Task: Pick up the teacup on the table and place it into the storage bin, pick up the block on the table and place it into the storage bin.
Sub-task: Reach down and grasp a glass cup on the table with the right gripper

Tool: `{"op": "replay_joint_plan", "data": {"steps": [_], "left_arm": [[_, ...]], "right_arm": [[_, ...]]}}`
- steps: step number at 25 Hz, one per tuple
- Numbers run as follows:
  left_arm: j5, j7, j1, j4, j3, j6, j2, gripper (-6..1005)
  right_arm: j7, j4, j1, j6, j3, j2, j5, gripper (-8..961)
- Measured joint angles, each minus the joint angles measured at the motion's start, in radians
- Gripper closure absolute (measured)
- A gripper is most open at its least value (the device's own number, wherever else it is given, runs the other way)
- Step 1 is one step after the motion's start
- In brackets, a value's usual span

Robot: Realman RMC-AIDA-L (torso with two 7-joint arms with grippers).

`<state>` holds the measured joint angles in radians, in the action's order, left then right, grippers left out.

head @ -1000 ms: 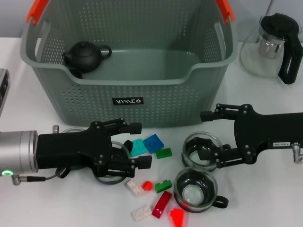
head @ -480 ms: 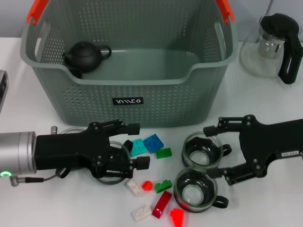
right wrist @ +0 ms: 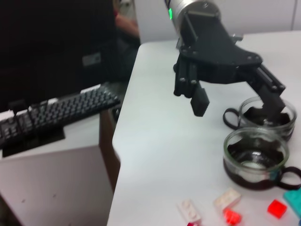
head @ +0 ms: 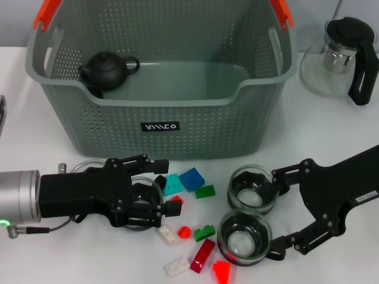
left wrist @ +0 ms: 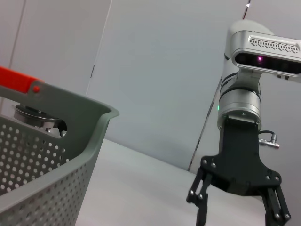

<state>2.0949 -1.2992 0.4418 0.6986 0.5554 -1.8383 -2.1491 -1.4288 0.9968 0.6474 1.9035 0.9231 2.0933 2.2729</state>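
The grey-green storage bin point(head: 160, 115) stands at the back with a black teapot point(head: 106, 69) inside. My left gripper point(head: 167, 186) hangs open over a glass teacup point(head: 141, 204) in front of the bin, and the cup is partly hidden under it. Two more glass teacups point(head: 253, 190) point(head: 243, 236) sit right of centre. My right gripper point(head: 275, 213) is spread open just right of them, touching neither. Several small blocks lie between the arms, among them a blue one point(head: 191, 178), a teal one point(head: 173, 184) and a green one point(head: 205, 191).
A glass teapot with a black handle point(head: 340, 56) stands at the back right. Another glass cup point(head: 89, 168) sits behind my left arm. White and red blocks point(head: 202, 255) lie near the table's front edge. A keyboard point(right wrist: 56, 113) rests on a lower desk beyond the front edge.
My right gripper has pulled back to the right and toward the front, off the upper right teacup. My left gripper has slid slightly left.
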Motion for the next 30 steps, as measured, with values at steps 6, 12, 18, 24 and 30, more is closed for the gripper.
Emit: {"op": "replay_joint_plan", "data": {"steps": [6, 12, 18, 24, 30], "left_arm": [[-0.004, -0.006, -0.006, -0.002, -0.004, 0.002, -0.004, 65], [-0.006, -0.004, -0.010, -0.020, -0.043, 0.016, -0.007, 64], [-0.007, 0.003, -0.020, -0.033, -0.054, 0.042, -0.009, 64], [-0.009, 0.027, -0.021, -0.063, -0.057, 0.064, -0.014, 64], [-0.010, 0.039, -0.020, -0.074, -0.063, 0.068, -0.015, 64]], "right_arm": [[-0.108, 0.038, 0.034, 0.000, 0.123, 0.003, 0.020, 32], [-0.155, 0.042, 0.059, -0.014, 0.233, 0.005, 0.021, 34], [-0.144, 0.043, 0.075, -0.044, 0.293, 0.000, 0.053, 36], [-0.146, 0.039, 0.099, -0.078, 0.375, 0.006, 0.092, 38], [-0.154, 0.036, 0.103, -0.134, 0.479, 0.012, 0.083, 39]]}}
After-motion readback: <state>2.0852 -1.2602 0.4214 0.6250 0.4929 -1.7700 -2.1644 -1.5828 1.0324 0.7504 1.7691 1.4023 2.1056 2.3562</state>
